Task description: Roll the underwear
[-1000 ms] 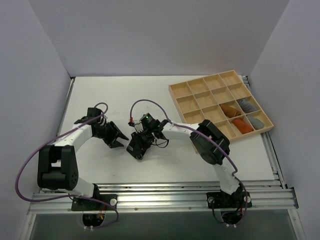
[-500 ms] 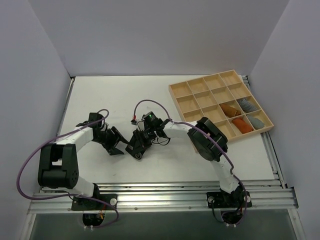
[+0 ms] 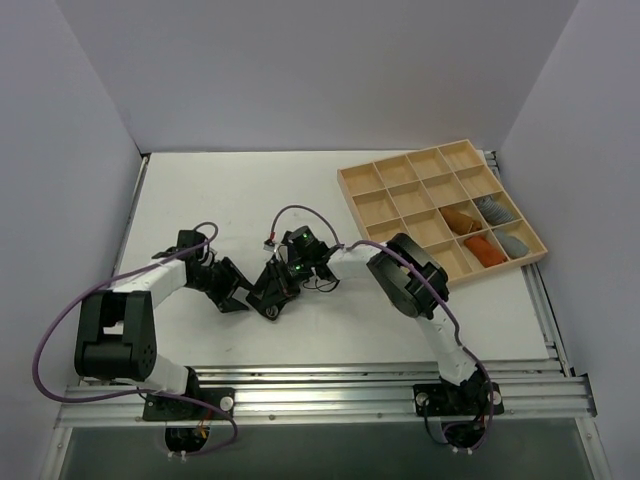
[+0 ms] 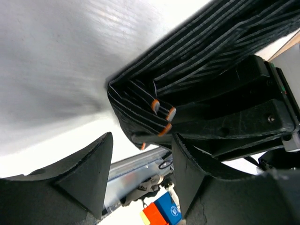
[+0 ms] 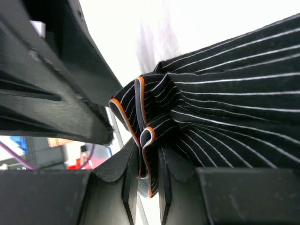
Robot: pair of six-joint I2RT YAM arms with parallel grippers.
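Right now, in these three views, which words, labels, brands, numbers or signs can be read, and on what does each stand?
None can be read.
The underwear shows only pale stripes, no print.
A small white mark on a blue part at the bottom of the left wrist view is too blurred to read.
The wooden tray shows no label.

I see the underwear (image 5: 225, 93) as soft black cloth with thin pale stripes, its hem edged in orange. The left fingers (image 4: 84, 178) look like matt black plastic with a rough, grainy face. The tabletop (image 3: 200, 200) is smooth matt white; the tray (image 3: 404, 157) is pale bare wood.
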